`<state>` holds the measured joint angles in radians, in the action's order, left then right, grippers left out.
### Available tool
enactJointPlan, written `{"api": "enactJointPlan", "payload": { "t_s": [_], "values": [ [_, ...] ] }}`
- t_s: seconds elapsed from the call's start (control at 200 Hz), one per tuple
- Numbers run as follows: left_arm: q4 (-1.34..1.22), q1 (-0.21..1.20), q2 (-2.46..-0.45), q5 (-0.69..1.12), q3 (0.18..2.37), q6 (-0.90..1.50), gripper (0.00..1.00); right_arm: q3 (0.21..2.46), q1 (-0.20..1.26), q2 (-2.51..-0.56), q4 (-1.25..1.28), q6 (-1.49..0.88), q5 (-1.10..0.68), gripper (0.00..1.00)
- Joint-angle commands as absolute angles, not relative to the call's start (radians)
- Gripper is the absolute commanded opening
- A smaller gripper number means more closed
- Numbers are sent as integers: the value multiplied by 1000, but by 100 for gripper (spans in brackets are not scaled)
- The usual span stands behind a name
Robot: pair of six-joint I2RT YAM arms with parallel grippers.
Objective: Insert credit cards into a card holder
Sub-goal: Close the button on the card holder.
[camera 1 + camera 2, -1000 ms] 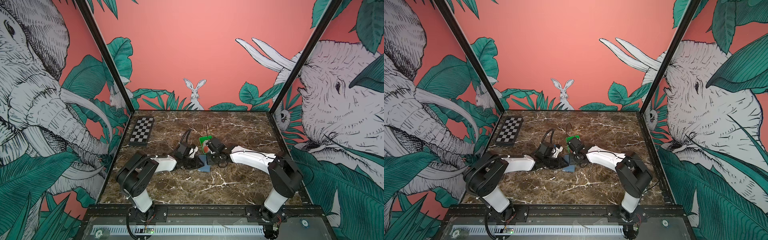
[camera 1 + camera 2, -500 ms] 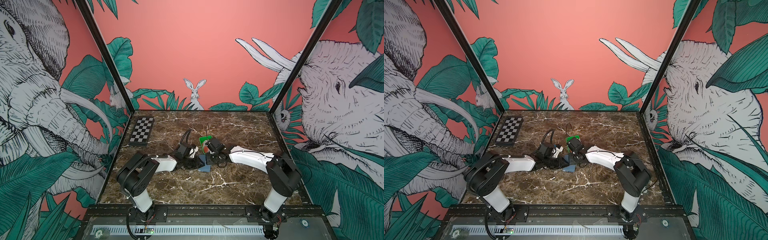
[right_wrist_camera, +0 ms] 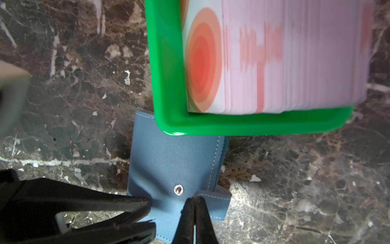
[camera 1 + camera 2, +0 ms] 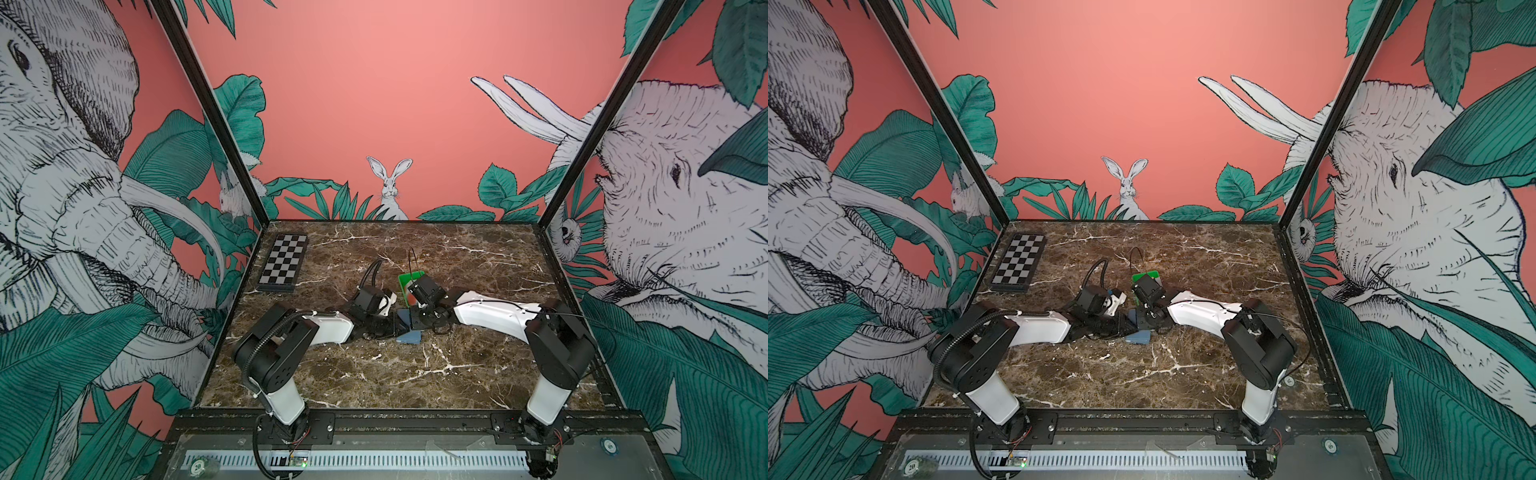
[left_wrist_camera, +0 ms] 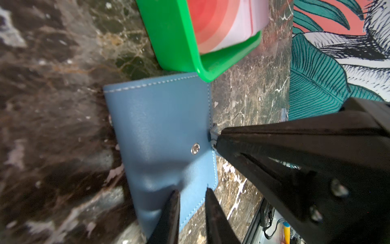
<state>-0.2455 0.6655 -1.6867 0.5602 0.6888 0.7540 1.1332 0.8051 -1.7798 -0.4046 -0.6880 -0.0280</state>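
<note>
Quick update from the remote seat: the card holder (image 5: pixel 164 126) is lying flat on the table (image 3: pixel 63 105) mid-workspace, right up against a corner of the green tray (image 3: pixel 166 84) that has the credit cards (image 3: pixel 274 63) stacked inside. My right end effector (image 3: pixel 194 199) is pinched fully down on the snap tab (image 3: pixel 213 200), which is off its stud. The left end effector (image 5: pixel 192 191) is only a crack open, and I think it's at the cover's edge without nipping it, though the angle's rough. The holder's soft and floppy and dimples under the fingers, so I'd grab edges and the tab, not the middle. The cards look thin, stiff and slick, so I'd take one by a short edge.
</note>
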Motion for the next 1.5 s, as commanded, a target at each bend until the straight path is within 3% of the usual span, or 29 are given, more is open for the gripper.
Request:
{"api": "enactJointPlan", "payload": {
  "t_s": [0.0, 1.496],
  "values": [
    [-170, 676, -1696, 540, 691, 737, 24, 1158, 813, -1804, -384, -696, -40, 0],
    [-175, 677, -1709, 544, 692, 738, 23, 1184, 857, -1861, -462, -680, -28, 0]
  ]
}}
